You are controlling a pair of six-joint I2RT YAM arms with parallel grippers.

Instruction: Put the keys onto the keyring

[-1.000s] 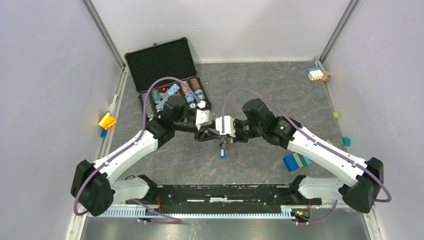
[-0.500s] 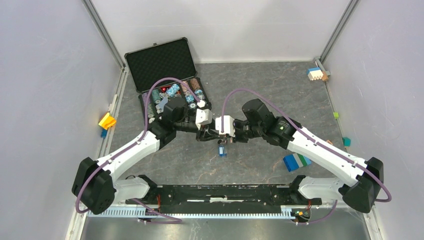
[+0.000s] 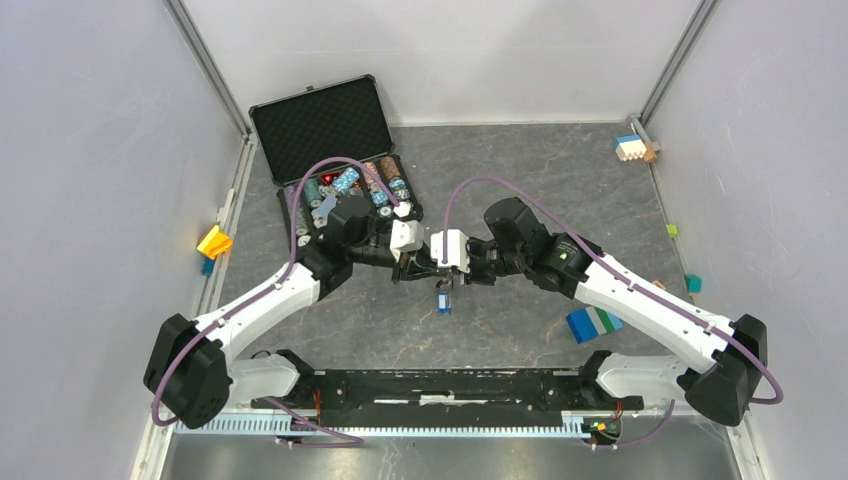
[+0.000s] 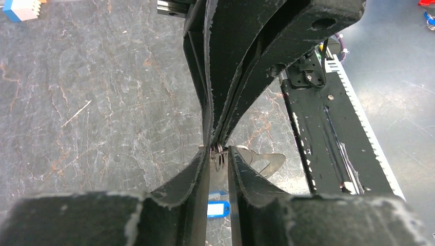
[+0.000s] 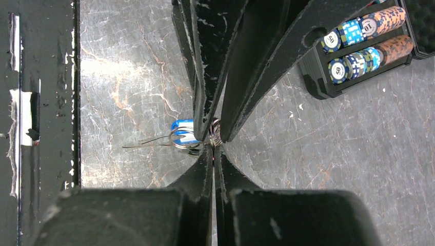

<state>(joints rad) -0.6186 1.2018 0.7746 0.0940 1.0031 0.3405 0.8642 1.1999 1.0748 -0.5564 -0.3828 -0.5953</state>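
My two grippers meet tip to tip above the middle of the table. The left gripper (image 3: 418, 264) (image 4: 219, 154) is closing on the coils of the metal keyring (image 4: 220, 157), which sits between its tips. The right gripper (image 3: 440, 266) (image 5: 213, 149) is shut on the same keyring (image 5: 212, 137) from the opposite side. A key with a blue tag (image 3: 443, 301) (image 4: 218, 209) (image 5: 182, 126) hangs below on a small ring (image 5: 184, 139). A silvery key blade (image 4: 264, 162) shows beside the left fingertips. No black-and-white tagged keys are in view.
An open black case (image 3: 318, 122) of poker chips (image 5: 359, 41) stands at the back left, close behind the left arm. A blue-green-white block (image 3: 592, 322) lies near the right arm. Small blocks sit at the left edge (image 3: 213, 241) and the back right (image 3: 632, 148). A black rail (image 3: 440, 385) runs along the near edge.
The right gripper stays shut on the keyring while the left closes on it. The pair and the hanging blue tag have hardly moved.
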